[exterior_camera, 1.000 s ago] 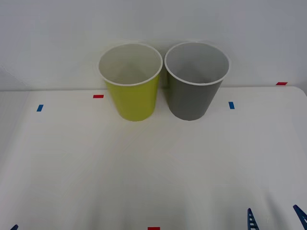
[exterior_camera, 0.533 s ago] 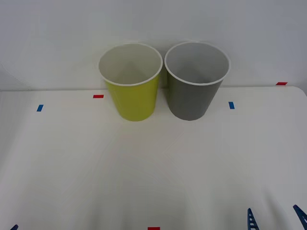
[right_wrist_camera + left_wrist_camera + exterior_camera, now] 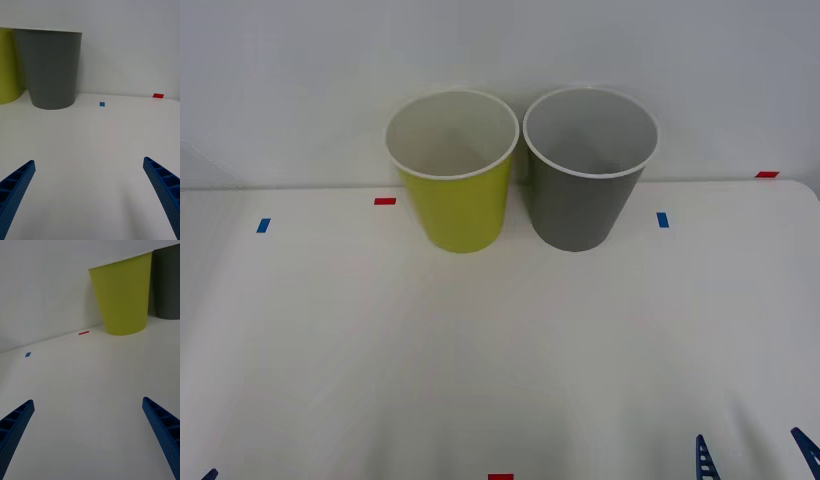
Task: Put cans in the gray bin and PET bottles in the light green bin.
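Observation:
The light green bin [image 3: 455, 205] and the gray bin [image 3: 585, 205] stand upright side by side at the back of the white table [image 3: 480, 340], green on the left, nearly touching. What I see of both insides is bare. The cans and PET bottles are out of view. My right gripper [image 3: 89, 162] is open and empty, low at the table's front right, facing the gray bin [image 3: 52, 67]. Its blue fingertips [image 3: 701, 452] poke up at the front view's bottom edge. My left gripper [image 3: 88, 403] is open and empty at the front left, facing the light green bin [image 3: 122, 296].
Small tape marks lie on the table: red [image 3: 385, 201] and blue [image 3: 263, 225] at the left, blue [image 3: 663, 219] and red [image 3: 767, 174] at the right, red [image 3: 500, 477] at the front edge. A plain wall rises right behind the bins.

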